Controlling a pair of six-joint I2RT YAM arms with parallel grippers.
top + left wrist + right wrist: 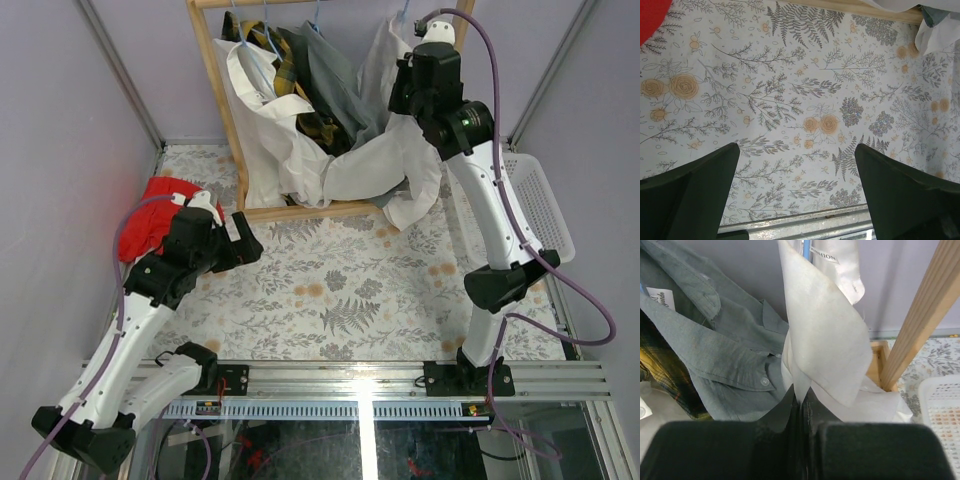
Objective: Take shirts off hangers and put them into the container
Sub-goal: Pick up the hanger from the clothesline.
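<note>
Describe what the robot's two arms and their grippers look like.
The left arm and right arm have smooth white links with black joints. A thin purple cable runs along each. The left gripper and right gripper have broad, flat, dark fingers.

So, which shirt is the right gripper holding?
The white shirt beside the wooden post: the right gripper is shut on its cloth. The grey shirt next to it is untouched.

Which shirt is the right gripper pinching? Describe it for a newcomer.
Find the wooden rack frame at the far end. The white button-up shirt hangs rightmost on it, beside the grey shirt. Only this one, unlike the left-hand white shirt, has the right gripper shut on it.
</note>
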